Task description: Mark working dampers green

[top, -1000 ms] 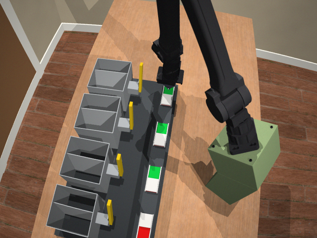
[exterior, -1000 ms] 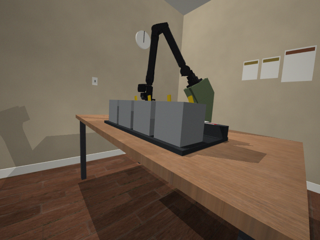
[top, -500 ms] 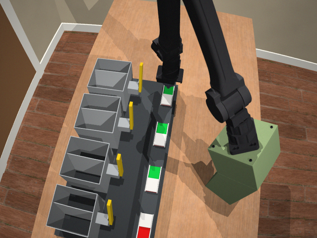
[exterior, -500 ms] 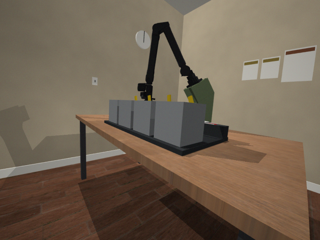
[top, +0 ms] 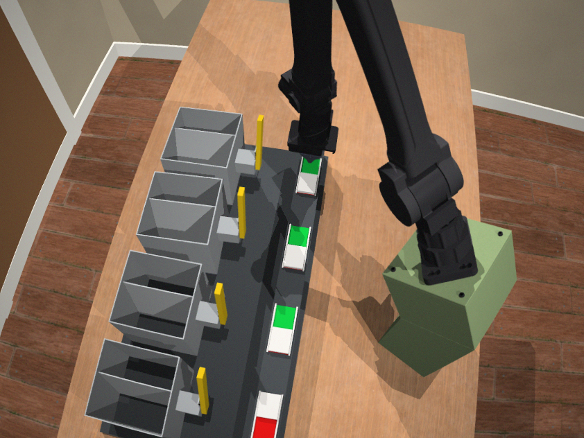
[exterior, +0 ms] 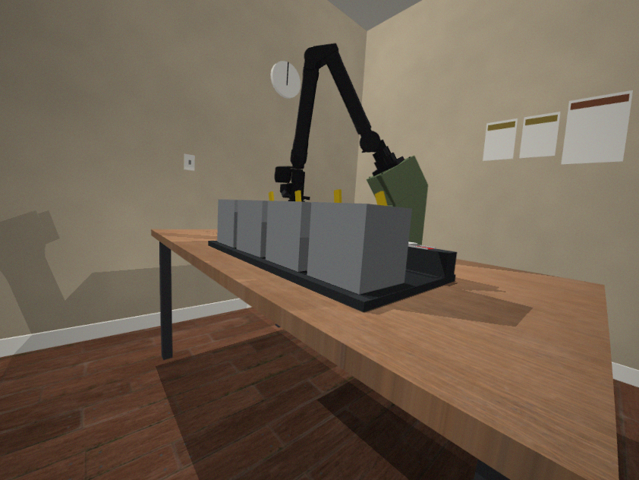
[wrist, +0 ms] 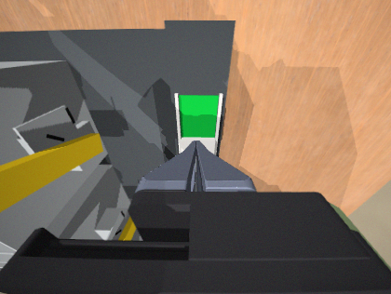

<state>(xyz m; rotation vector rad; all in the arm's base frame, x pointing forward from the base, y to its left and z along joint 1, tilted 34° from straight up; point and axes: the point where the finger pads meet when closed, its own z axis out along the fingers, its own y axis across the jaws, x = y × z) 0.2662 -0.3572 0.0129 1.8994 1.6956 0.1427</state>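
Left to right in the top view, four grey dampers [top: 192, 214] [exterior: 338, 242] with yellow levers [top: 241, 212] [exterior: 338, 195] stand in a row along the left edge of the table [exterior: 464, 330]. To their right, the slider at the near end [top: 268, 416] shows red; the other three sliders [top: 296, 247] [top: 281, 328] [wrist: 198, 116] show green. The tool [top: 310, 157] [wrist: 195, 146] is clenched on nothing above the farthest slider; whether it touches is hard to tell. The green pedestal [top: 490, 263] [exterior: 410, 191] stands by the right edge.
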